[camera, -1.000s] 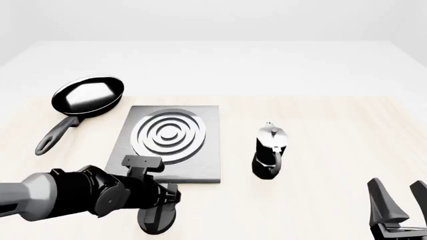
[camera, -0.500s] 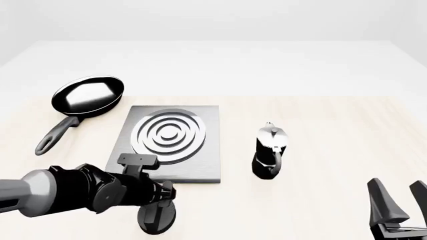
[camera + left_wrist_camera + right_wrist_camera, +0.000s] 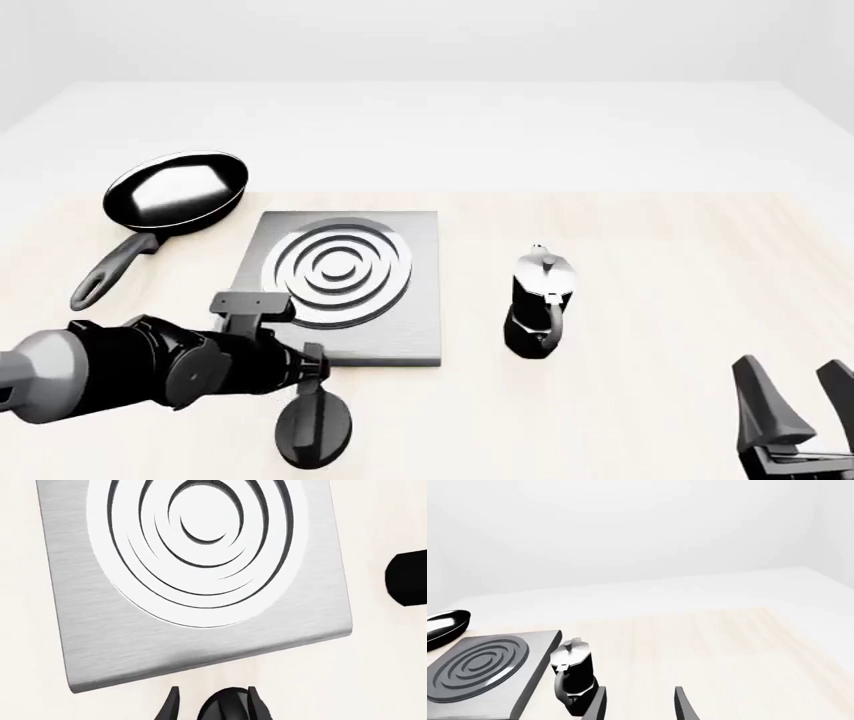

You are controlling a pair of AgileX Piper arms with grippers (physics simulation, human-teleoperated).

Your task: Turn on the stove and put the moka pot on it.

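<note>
Two risks. Left claw (image 3: 212, 707) brackets the round black knob (image 3: 315, 428), fingers close beside it, contact unclear; a loose hold could slip and leave the flat grey metal stove (image 3: 340, 290) off. Small black faceted moka pot (image 3: 539, 301) stands upright right of the stove, apart. Right claw (image 3: 639, 704) hangs spread and empty; a clumsy approach might topple the pot.
</note>
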